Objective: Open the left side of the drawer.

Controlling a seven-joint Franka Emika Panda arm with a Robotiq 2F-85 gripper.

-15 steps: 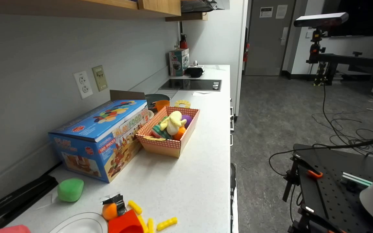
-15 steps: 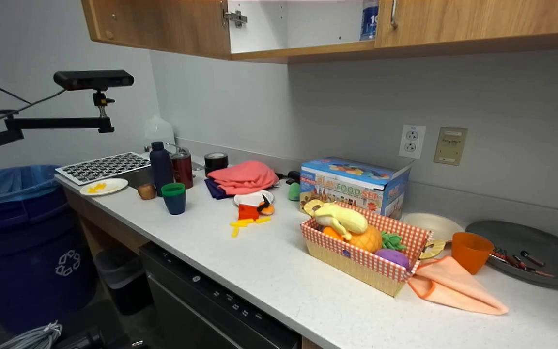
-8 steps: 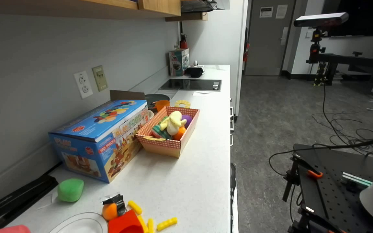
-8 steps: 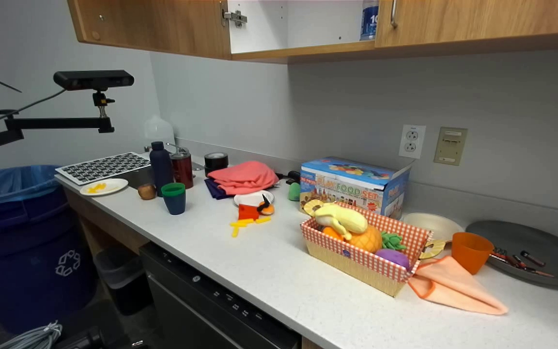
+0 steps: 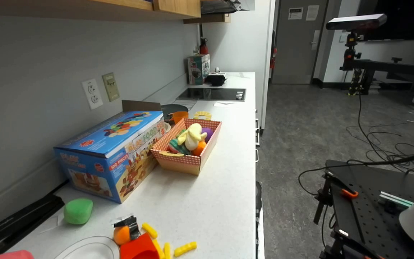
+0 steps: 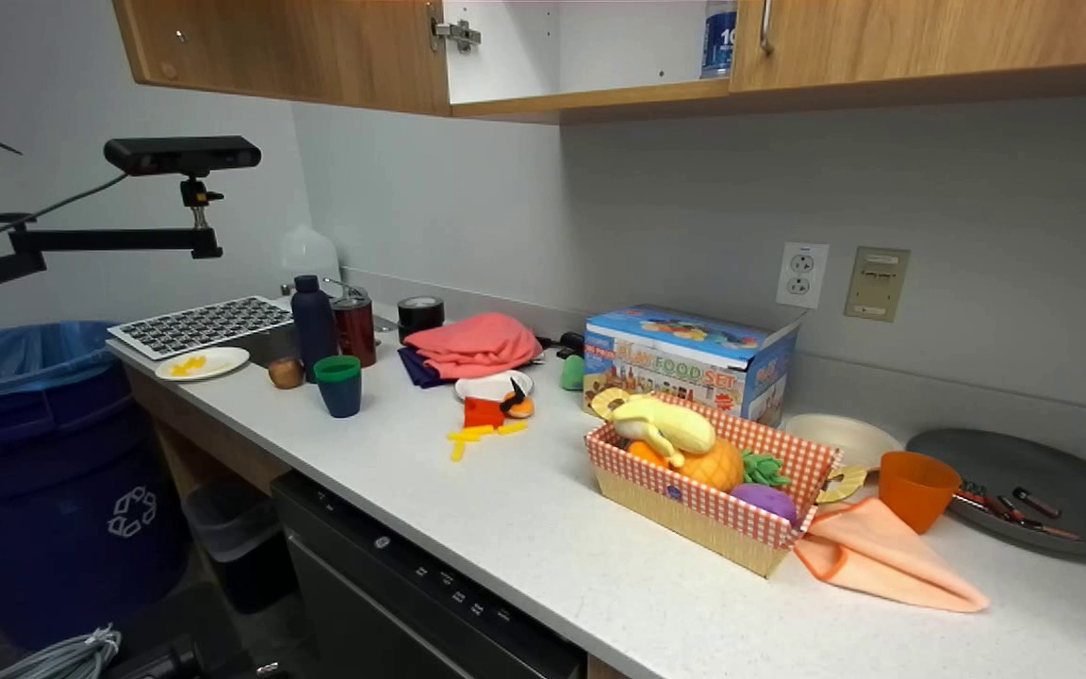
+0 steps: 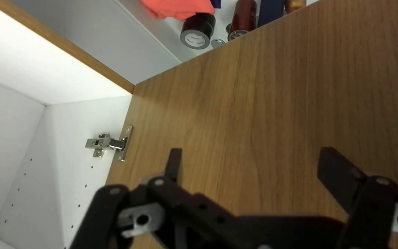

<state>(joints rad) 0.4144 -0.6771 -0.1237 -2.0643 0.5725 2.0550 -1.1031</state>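
Note:
The task's drawer shows as a wooden wall cabinet. Its left door (image 6: 288, 47) stands wide open in an exterior view, and its inner face (image 7: 254, 103) fills much of the wrist view. A metal hinge (image 6: 456, 36) joins it to the white interior (image 6: 609, 42) and also shows in the wrist view (image 7: 107, 143). The right door (image 6: 929, 42) with its metal handle (image 6: 765, 26) is shut. My gripper (image 7: 250, 154) is open with nothing between its fingers, in front of the left door's inner face. I cannot tell whether it touches the door. The gripper is out of both exterior views.
Below the cabinet, the counter (image 6: 468, 509) holds a food-set box (image 6: 684, 363), a basket (image 6: 684, 514) of toy food, a dark bottle (image 6: 314, 330) and cups. A camera on an arm (image 6: 183, 156) stands at the left. A blue bottle (image 6: 718, 40) stands inside the cabinet.
The left door has swung further open, its free edge moving left in an exterior view. The arm part at the top left has moved out of that view.

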